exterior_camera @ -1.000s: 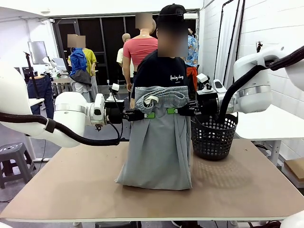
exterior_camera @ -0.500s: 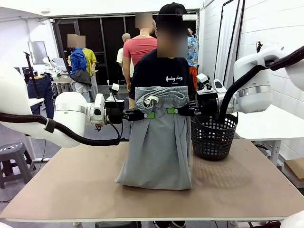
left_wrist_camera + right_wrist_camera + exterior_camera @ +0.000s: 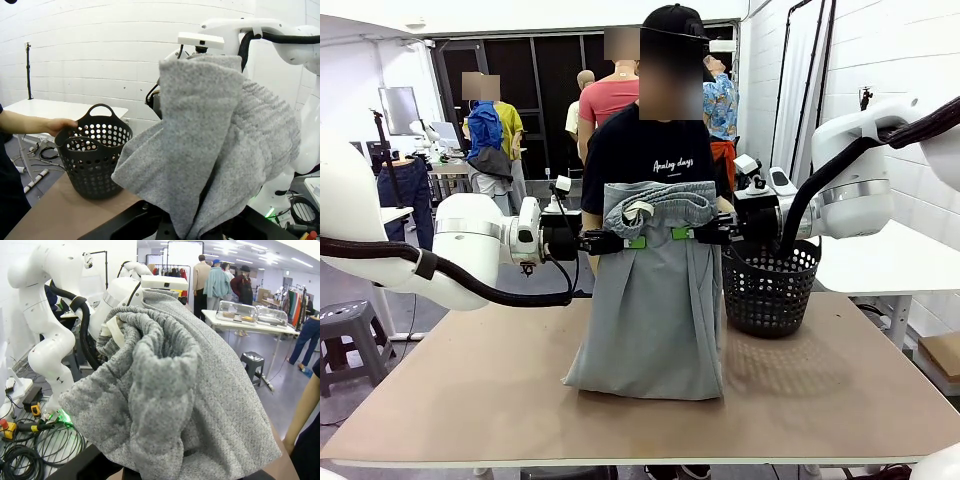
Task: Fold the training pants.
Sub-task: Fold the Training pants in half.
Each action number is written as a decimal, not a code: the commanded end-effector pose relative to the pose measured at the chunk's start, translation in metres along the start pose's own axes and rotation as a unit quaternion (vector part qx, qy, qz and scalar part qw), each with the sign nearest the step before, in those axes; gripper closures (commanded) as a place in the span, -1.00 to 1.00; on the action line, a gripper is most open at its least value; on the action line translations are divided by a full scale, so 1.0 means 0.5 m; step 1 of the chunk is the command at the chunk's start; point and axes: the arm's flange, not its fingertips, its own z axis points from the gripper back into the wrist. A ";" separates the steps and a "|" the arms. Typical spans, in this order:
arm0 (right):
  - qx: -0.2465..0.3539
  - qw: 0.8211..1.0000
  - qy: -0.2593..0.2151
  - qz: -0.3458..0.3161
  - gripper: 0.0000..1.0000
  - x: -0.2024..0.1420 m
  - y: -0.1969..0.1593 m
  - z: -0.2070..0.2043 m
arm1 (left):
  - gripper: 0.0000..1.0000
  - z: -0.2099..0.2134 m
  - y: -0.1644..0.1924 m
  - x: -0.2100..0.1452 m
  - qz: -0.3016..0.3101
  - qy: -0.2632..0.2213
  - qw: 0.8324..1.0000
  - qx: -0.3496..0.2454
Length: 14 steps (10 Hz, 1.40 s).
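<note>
So the training pants (image 3: pixel 655 300) are being held up in the air over the middle of the table (image 3: pixel 470 400), pinched just below the waistband from both sides. The left gripper (image 3: pixel 632 242) is clamped tight on the fabric on the left side, and the right gripper (image 3: pixel 682 234) is clamped on it from the right, so both claws are closed on cloth. The waistband is flopped over the top between them, and the legs hang straight down with the bottom edge nearly straight at the tabletop.

This looks like the lift-and-hang stage, with the legs already folded up. Next, the pants would probably need to be lowered and draped onto the table so another crease can be made; both grips would have to be kept level, or the fabric will be skewed.

As for containers: a black basket (image 3: pixel 770 288) is sat on the far right of the table, just beside the hanging pants. Nothing can be seen in it through the mesh in the left wrist view, and its rim is touched by a person's hand (image 3: pixel 60 125).
</note>
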 end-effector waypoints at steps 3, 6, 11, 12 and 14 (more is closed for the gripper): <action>0.010 1.000 0.000 -0.006 1.00 0.000 -0.002 0.002 | 1.00 0.006 -0.002 0.006 0.003 -0.010 1.000 -0.002; 0.054 0.998 0.001 -0.007 1.00 0.038 -0.005 -0.012 | 1.00 0.024 -0.020 0.035 -0.004 -0.038 0.999 -0.002; 0.112 0.994 -0.006 0.000 1.00 0.146 -0.033 -0.039 | 1.00 0.040 -0.031 0.126 -0.027 -0.052 0.998 0.027; 0.112 0.994 -0.004 0.006 1.00 0.164 -0.032 -0.045 | 1.00 0.046 -0.040 0.135 -0.026 -0.057 0.998 0.032; 0.097 0.995 -0.009 0.010 1.00 0.145 -0.026 -0.040 | 1.00 0.062 -0.066 0.146 -0.025 -0.051 0.998 0.033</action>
